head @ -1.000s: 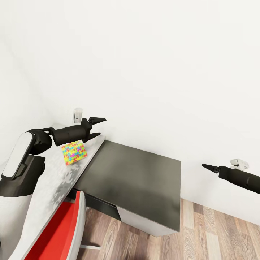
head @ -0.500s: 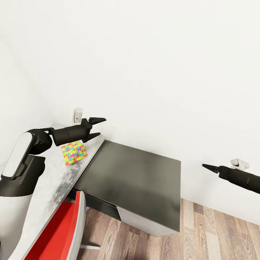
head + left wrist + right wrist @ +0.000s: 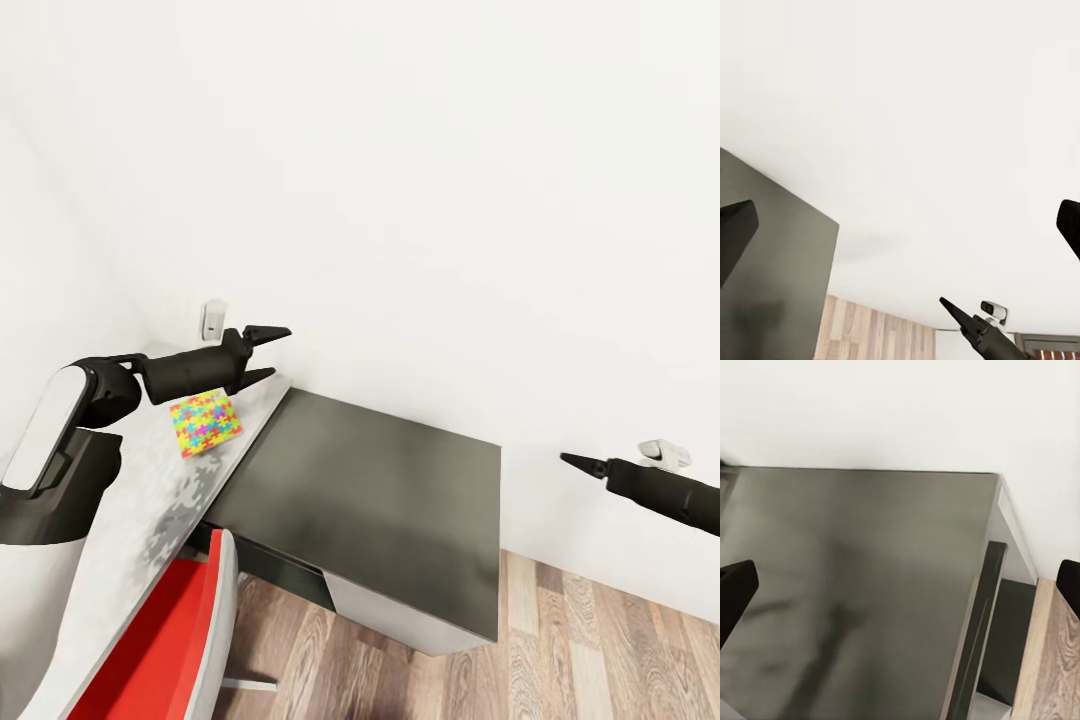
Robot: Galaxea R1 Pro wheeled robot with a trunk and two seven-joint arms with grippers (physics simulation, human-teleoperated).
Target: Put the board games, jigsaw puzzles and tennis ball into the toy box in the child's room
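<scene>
Left gripper (image 3: pixel 262 352) jaws spread, empty, poised above the worktop's (image 3: pixel 130 520) far end; jigsaw puzzle (image 3: pixel 205 423) lies flat just below and behind them, near the right edge. Right gripper (image 3: pixel 572 461), state unclear, is well apart.

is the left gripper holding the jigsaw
No: in the head view the left gripper hangs open above the desk, while the jigsaw lies flat on the desk, apart from its fingers.

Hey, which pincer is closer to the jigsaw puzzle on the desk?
Left. The left pincer is open, hovering just above the jigsaw puzzle; the right pincer is far off, past the dark side table.
</scene>
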